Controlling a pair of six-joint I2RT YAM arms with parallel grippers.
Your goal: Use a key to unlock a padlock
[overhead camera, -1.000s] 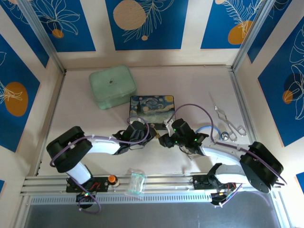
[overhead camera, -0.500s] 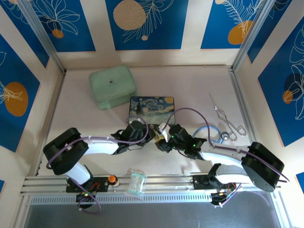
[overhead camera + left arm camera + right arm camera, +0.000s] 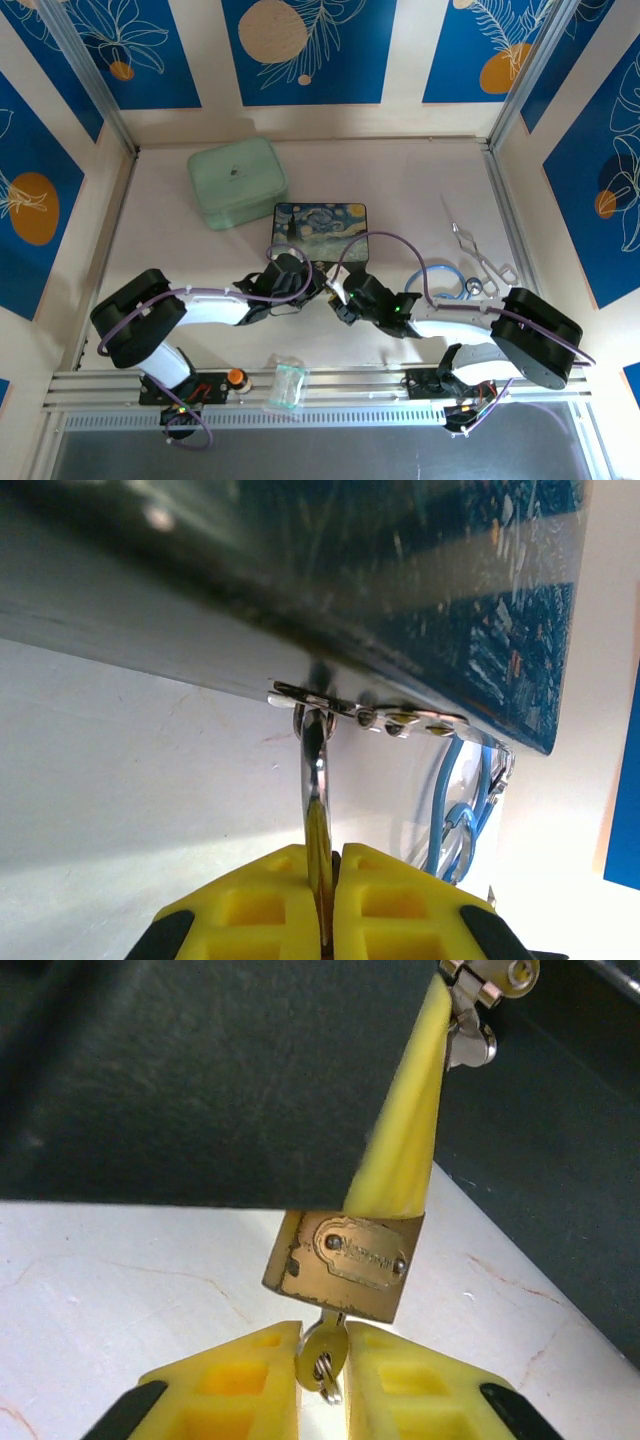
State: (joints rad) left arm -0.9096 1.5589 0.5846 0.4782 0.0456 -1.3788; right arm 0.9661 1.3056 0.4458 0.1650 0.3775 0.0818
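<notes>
The right tool (image 3: pixel 322 1360) is pinching the slim dull-metal key (image 3: pixel 322 1345), already seated in the keyway beneath the stamped brass padlock (image 3: pixel 345 1265), which is hanging over the pale counter (image 3: pixel 120 1280). The left tool (image 3: pixel 325 880) is clamping its thin silver shackle (image 3: pixel 314 780) below the clasp (image 3: pixel 330 702) of the painted box (image 3: pixel 450 600). Turning and release are seemingly remaining.

Mint-green case (image 3: pixel 237 182), starry painted box (image 3: pixel 320 222) beside it, silver forceps (image 3: pixel 487 265) at right

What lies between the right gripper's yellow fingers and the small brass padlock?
Right wrist view: the slim dull-metal key, pinched by the right gripper, reaches the brass padlock.
</notes>
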